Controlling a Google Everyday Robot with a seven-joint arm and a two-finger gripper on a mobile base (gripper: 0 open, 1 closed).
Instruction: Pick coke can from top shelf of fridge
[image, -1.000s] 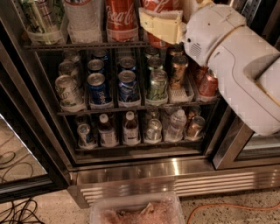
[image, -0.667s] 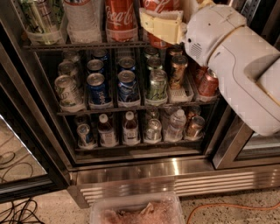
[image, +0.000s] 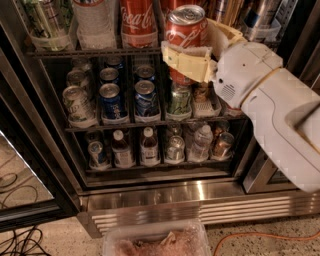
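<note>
The end effector (image: 194, 50), at 1 o'clock, is closed on the coke can (image: 186, 27). The can sits between its fingers (image: 187, 63).

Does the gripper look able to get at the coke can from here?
Yes, it seems so: the gripper is shut on the coke can, in front of the top shelf rail, with nothing between them.
</note>
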